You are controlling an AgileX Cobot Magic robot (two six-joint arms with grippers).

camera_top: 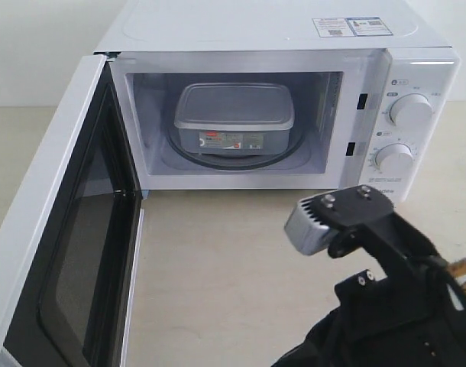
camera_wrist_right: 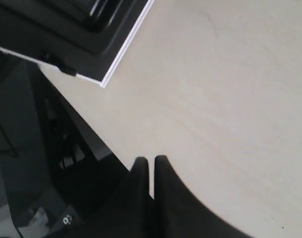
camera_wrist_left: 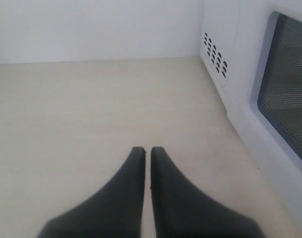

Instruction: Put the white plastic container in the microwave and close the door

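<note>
The white plastic container (camera_top: 234, 116) sits lidded on the glass turntable inside the microwave (camera_top: 279, 30), its red-and-white label facing out. The door (camera_top: 65, 229) stands wide open to the left, with its dark window and black inner frame showing. My right arm (camera_top: 386, 260) is low at the front right, in front of the dials; its fingertips are hidden in the exterior view. The right gripper (camera_wrist_right: 150, 159) is shut and empty over the table's front edge. My left gripper (camera_wrist_left: 147, 148) is shut and empty above the table, beside the door's outer face (camera_wrist_left: 289, 94).
Two round dials (camera_top: 410, 109) are on the microwave's right panel. The microwave's side vents (camera_wrist_left: 215, 52) show in the left wrist view. The door's lower corner (camera_wrist_right: 99, 79) overhangs the beige table (camera_top: 233, 275) near its front edge; dark equipment lies below.
</note>
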